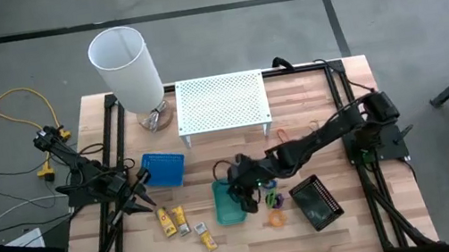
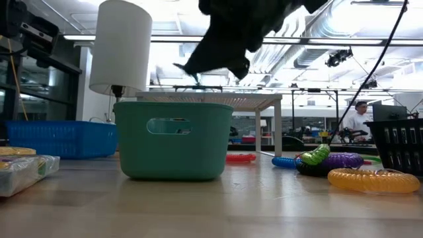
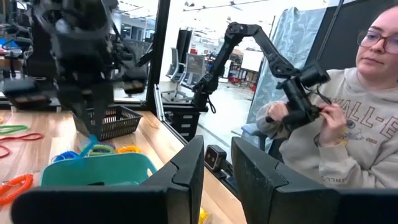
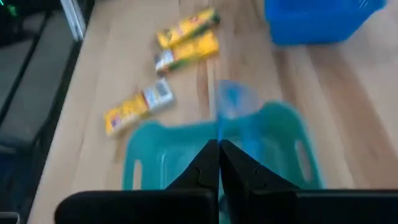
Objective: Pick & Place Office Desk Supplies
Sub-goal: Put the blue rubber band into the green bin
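Right gripper (image 1: 242, 194): above the green tray (image 1: 228, 202) at table centre, fingers pressed together on a thin blue ring (image 4: 233, 102) hanging over the tray. Left gripper (image 1: 140, 200): at the table's left side beside the blue tray (image 1: 163, 168), fingers slightly apart, holding nothing. 3 yellow-and-white blocks (image 1: 182, 225): on the wood left of the green tray. Black tray (image 1: 316, 201): to the right, coloured rings (image 1: 274, 209) between it and the green tray.

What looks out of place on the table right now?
Nothing damaged or spilled. Three yellow-and-white packets lie scattered at different angles beside the green plastic tray, and coiled coloured rings sit loose outside any tray.
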Controlling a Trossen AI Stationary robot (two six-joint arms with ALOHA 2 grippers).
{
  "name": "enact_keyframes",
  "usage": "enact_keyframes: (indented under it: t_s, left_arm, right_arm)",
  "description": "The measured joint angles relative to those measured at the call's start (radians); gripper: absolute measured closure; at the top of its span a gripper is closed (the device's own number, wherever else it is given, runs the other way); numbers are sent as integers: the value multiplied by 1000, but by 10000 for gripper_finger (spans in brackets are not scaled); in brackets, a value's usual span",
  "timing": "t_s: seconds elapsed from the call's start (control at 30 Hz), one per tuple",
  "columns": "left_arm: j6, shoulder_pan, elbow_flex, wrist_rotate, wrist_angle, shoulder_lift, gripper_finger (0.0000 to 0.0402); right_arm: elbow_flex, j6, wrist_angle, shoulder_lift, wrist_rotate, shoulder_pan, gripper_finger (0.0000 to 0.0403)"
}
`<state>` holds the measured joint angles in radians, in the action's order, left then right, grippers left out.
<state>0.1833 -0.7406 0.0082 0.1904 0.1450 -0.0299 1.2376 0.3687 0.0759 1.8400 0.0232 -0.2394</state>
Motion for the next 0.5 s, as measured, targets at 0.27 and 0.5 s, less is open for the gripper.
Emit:
enact_keyframes:
  t_s: [0.27, 0.5]
  left_arm:
    - [0, 0, 0, -1, 2, -7, 323]
    - [0, 0, 0, -2, 2, -7, 323]
  right_arm:
    - [42, 0, -11, 36, -22, -6, 401]
    - [41, 24, 20, 36, -15, -9, 400]
